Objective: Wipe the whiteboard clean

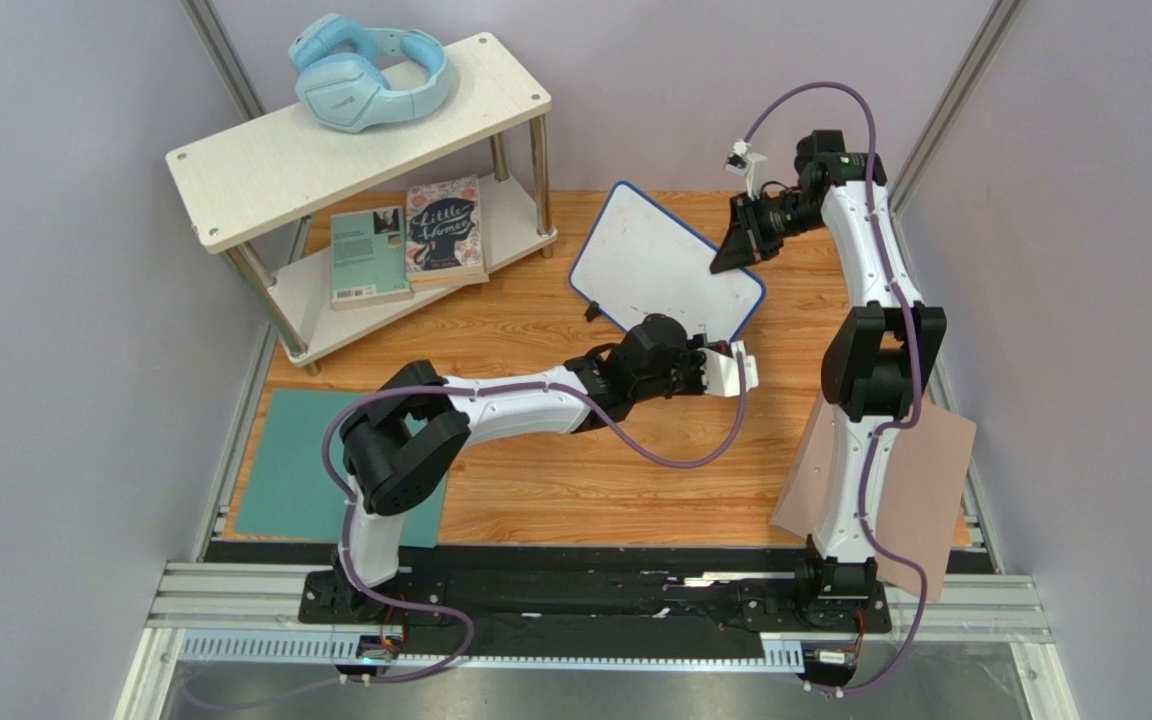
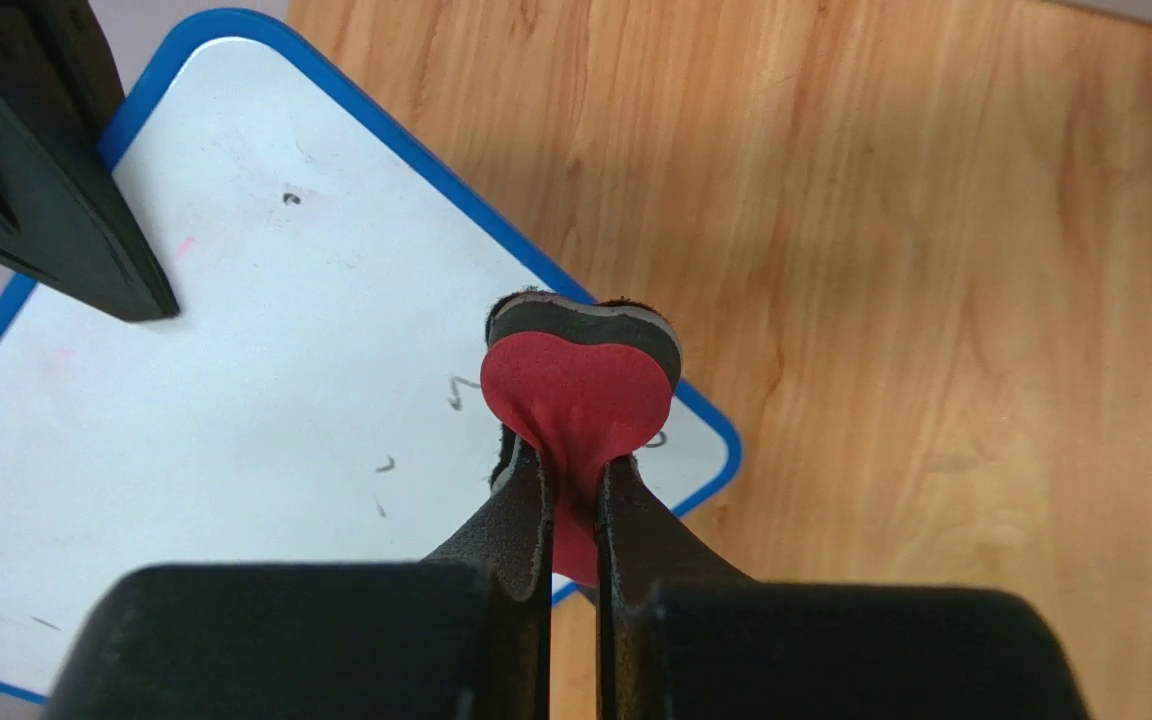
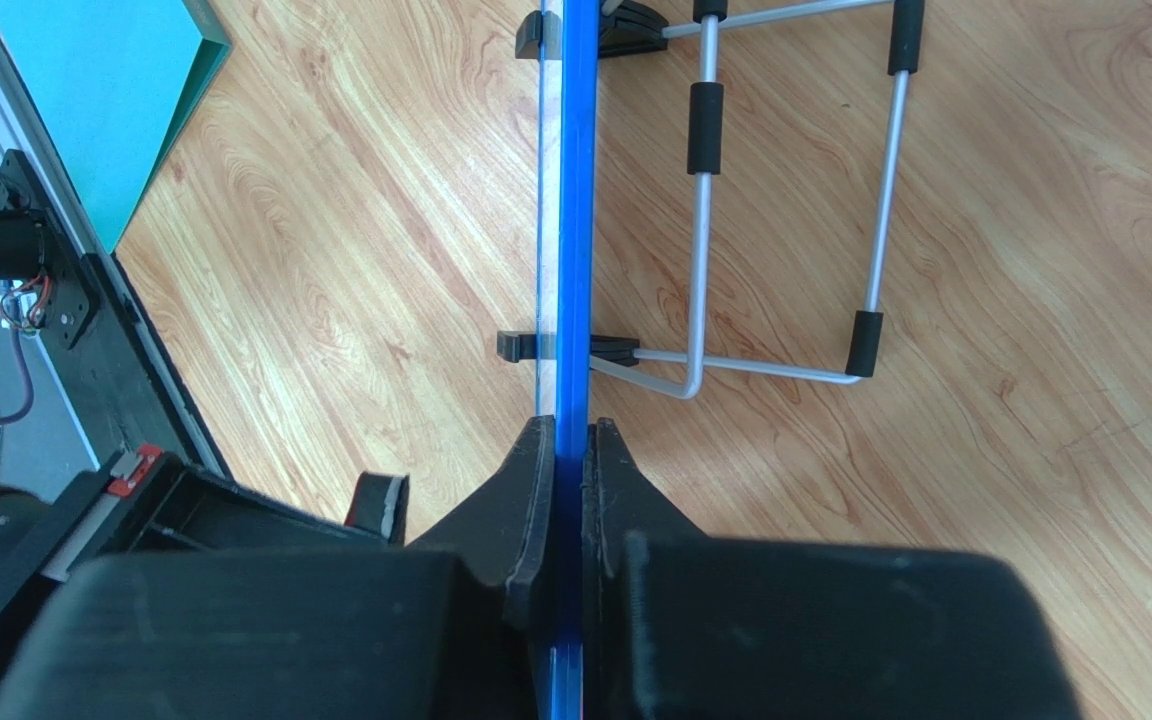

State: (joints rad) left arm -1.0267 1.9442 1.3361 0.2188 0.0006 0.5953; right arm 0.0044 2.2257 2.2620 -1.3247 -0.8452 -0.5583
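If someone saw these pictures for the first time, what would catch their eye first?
Probably the whiteboard, propped up mid-table, its right edge clamped by the right gripper. Next, the red heart-shaped eraser pinched in the left gripper at the board's near corner, beside faint marks. Light blue headphones top the white shelf at back left.

— What sort of place are we looking at?
— A robot lab cell: plain grey walls (image 1: 71, 375) are boxing in a wooden table (image 1: 612, 495), and aluminium rails (image 1: 222, 597) are running along six o'clock.
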